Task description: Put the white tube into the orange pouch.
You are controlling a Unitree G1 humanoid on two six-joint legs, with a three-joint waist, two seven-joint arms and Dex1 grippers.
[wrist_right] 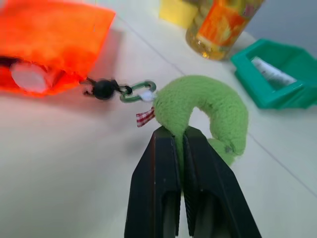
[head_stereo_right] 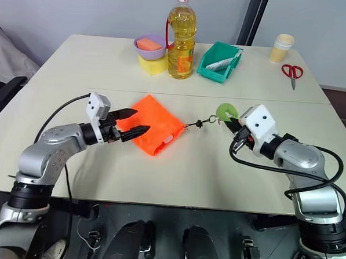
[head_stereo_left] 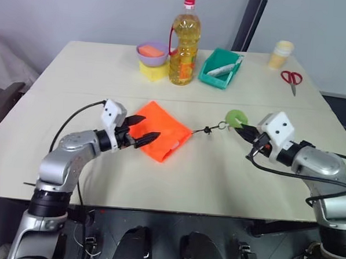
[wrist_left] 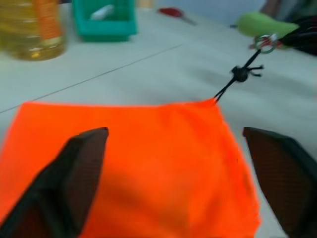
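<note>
The orange pouch [head_stereo_left: 161,132] lies flat at the middle of the table. From its right corner a thin black cord [head_stereo_left: 206,130] runs to a green plush disc [head_stereo_left: 236,116]. My right gripper [head_stereo_left: 241,128] is shut on that disc, pinching its lower edge [wrist_right: 218,106]. In the pouch's open mouth the round white end of the white tube [wrist_right: 28,77] peeks out; the rest of the tube is hidden by fabric. My left gripper [head_stereo_left: 151,127] hovers open over the pouch's left corner, its fingers spread wide above the orange fabric [wrist_left: 148,163] and holding nothing.
At the back of the table stand an oil bottle [head_stereo_left: 185,46], a purple bowl [head_stereo_left: 152,54] on a yellow block, and a teal bin [head_stereo_left: 212,76] holding another white tube [head_stereo_left: 224,69]. Red scissors [head_stereo_left: 292,79] and a stack of cups [head_stereo_left: 281,54] sit back right.
</note>
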